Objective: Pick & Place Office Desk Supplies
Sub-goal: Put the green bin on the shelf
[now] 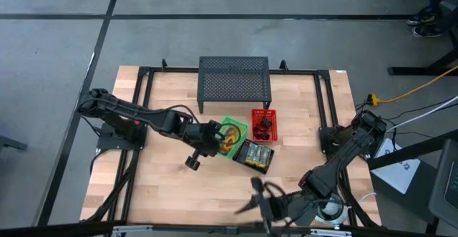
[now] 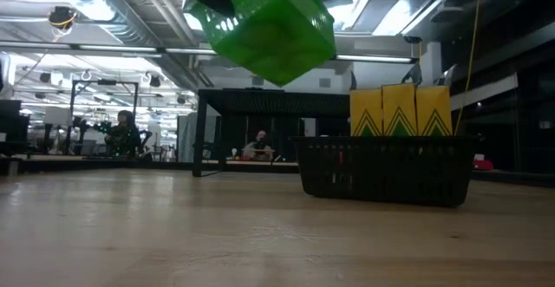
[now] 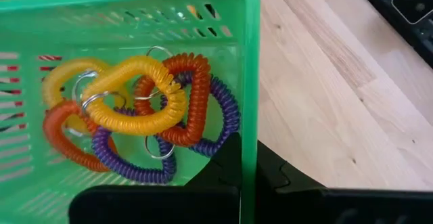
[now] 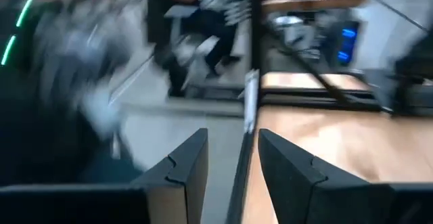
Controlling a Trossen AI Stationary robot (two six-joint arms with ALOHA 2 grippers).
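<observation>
A green basket [image 1: 235, 133] holds orange, yellow and purple coil loops [image 3: 142, 109]. My left gripper [image 1: 217, 138] is shut on it at mid-table, and the low view shows the green basket [image 2: 270, 25] high above the wood. To its right a red basket [image 1: 263, 124] with black clips and a black basket [image 1: 256, 155] with yellow and green packets [image 2: 400, 109] rest on their bottoms on the table. My right gripper [image 1: 256, 194] hangs near the table's front edge, open [image 4: 233, 143], nothing between its fingers. My left gripper holds the green basket by one side wall [image 3: 249, 102], one finger [image 3: 223, 166] inside the basket and the other [image 3: 284, 176] outside. The fingers come from the table's left, slanting down, and lie along that wall. The basket is lifted clear and tilted, the loops lying in it.
A large black mesh stand [image 1: 235, 79] occupies the far middle of the table. A round white object [image 1: 330, 210] lies at the near right beside the right arm. A dark metal frame [image 1: 143, 79] borders the tabletop. Bare wood shows at the near left.
</observation>
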